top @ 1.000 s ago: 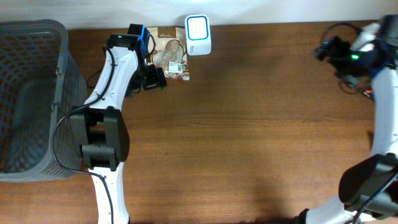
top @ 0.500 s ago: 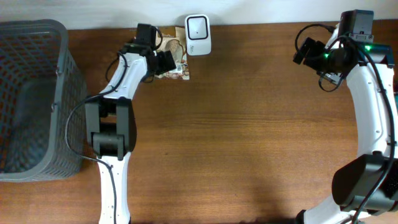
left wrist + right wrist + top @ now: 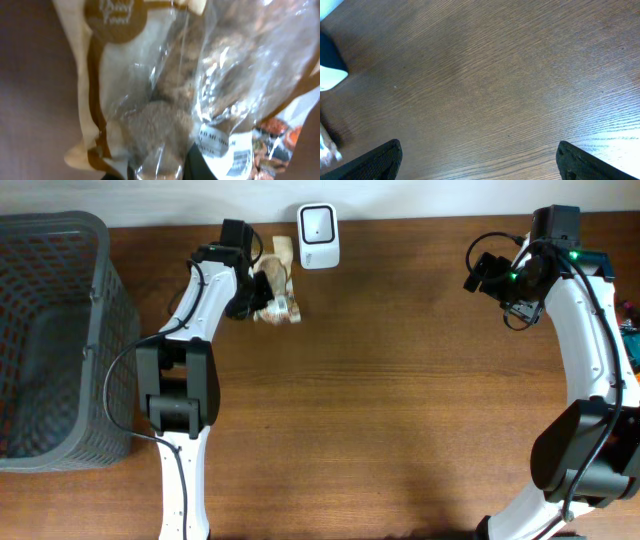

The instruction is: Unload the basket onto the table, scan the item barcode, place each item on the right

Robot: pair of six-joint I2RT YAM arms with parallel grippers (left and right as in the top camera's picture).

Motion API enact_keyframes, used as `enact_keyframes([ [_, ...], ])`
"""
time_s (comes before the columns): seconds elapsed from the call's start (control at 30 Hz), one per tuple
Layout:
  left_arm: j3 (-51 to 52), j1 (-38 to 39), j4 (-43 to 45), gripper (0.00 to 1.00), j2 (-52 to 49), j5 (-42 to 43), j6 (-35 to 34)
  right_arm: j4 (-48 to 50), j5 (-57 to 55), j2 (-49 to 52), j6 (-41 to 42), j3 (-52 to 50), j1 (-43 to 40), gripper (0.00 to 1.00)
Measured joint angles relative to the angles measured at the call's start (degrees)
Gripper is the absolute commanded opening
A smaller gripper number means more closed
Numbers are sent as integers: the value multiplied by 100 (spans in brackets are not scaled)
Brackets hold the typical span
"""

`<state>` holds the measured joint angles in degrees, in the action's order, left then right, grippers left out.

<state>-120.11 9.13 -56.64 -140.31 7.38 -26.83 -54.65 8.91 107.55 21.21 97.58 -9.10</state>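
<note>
The item is a clear and tan bag of dried food (image 3: 278,290), bunched up on the table just left of the white barcode scanner (image 3: 318,223). My left gripper (image 3: 257,292) is shut on the bag's left side. In the left wrist view the bag (image 3: 190,85) fills the frame, its white barcode label (image 3: 239,159) at the lower right and my left gripper (image 3: 160,172) pinching the plastic at the bottom edge. My right gripper (image 3: 482,275) hovers open over bare wood at the far right, nothing between its fingers (image 3: 380,160). The scanner (image 3: 329,67) shows at the right wrist view's left edge.
A large dark mesh basket (image 3: 50,340) stands at the table's left end. Some small items (image 3: 630,330) lie at the right edge. The pale wall runs along the back, right behind the scanner.
My left gripper went from open beside the flat bag to shut on it, and the bag has crumpled and shifted slightly forward. The right arm swung in from the far right edge.
</note>
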Motion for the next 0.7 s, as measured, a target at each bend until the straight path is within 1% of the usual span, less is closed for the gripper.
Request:
enact_keyframes([
  [0.03,-15,-11,-710,0,44,302,9,31,42,0,-2,0,0,99],
  [0.07,20,-15,-1681,0,85,697,17,66,133,0,0,0,0,98],
  [0.17,131,42,-3195,0,92,1029,127,136,409,4,-2,0,0,98],
  [0.2,151,116,-3445,0,92,1025,372,151,538,4,0,0,0,98],
  [0.23,153,162,-3488,2,92,1025,494,157,627,4,-2,0,0,98],
  [0.27,153,293,-3624,7,92,1023,802,157,741,4,-2,0,2,98],
  [0.3,155,459,-3661,24,92,1023,1040,155,831,4,-2,0,17,98],
  [0.33,157,680,-3665,69,92,1023,1276,125,887,4,0,0,35,98],
  [0.37,160,881,-3674,99,92,1027,1502,61,946,4,-4,0,61,98],
  [0.47,179,1475,-3604,99,92,1019,2138,-267,1340,4,-173,0,238,99],
  [0.53,175,1541,-3552,99,92,1016,2260,-584,1460,7,-214,-2,391,99],
  [0.6,-44,1401,-3751,99,76,988,2341,-839,1534,24,-249,-4,612,98],
  [0.63,-321,1309,-3873,99,52,977,2343,-879,1547,55,-321,-4,702,98],
  [0.7,-1224,949,-3910,99,26,977,2243,-879,1578,238,-549,-4,1003,99],
])
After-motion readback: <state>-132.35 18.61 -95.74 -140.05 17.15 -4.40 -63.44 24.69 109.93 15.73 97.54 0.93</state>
